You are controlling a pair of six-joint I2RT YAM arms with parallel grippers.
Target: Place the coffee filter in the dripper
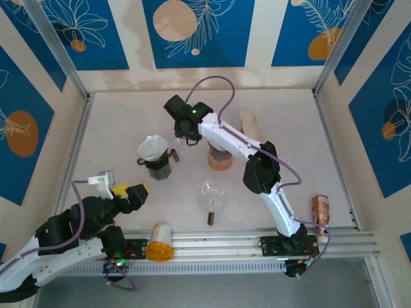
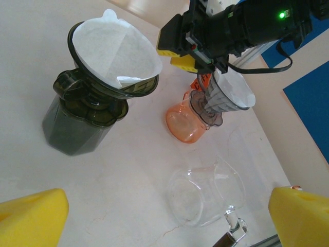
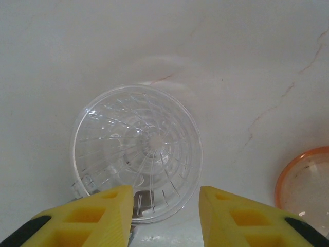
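A white paper coffee filter (image 1: 151,147) (image 2: 114,50) sits inside a dark dripper (image 2: 110,88) on a dark jar (image 1: 157,168) (image 2: 77,123), left of centre. A clear ribbed dripper (image 3: 136,154) (image 2: 229,95) stands on a glass carafe with a brown handle beside an orange cup; from above its inside looks bare. My right gripper (image 1: 186,130) (image 3: 165,206) (image 2: 187,59) hangs just above that dripper's near rim, jaws partly apart with nothing between them. My left gripper (image 1: 119,186) (image 2: 164,221) is wide open and empty near the front left, facing the two drippers.
The orange cup (image 1: 219,159) (image 2: 184,122) (image 3: 306,182) stands right of the clear dripper. A clear glass carafe (image 1: 212,191) (image 2: 205,190) stands upright at centre. A pale beige object (image 1: 250,122) sits behind. An orange jar (image 1: 159,241) and a brown bottle (image 1: 320,210) lie near the front rail.
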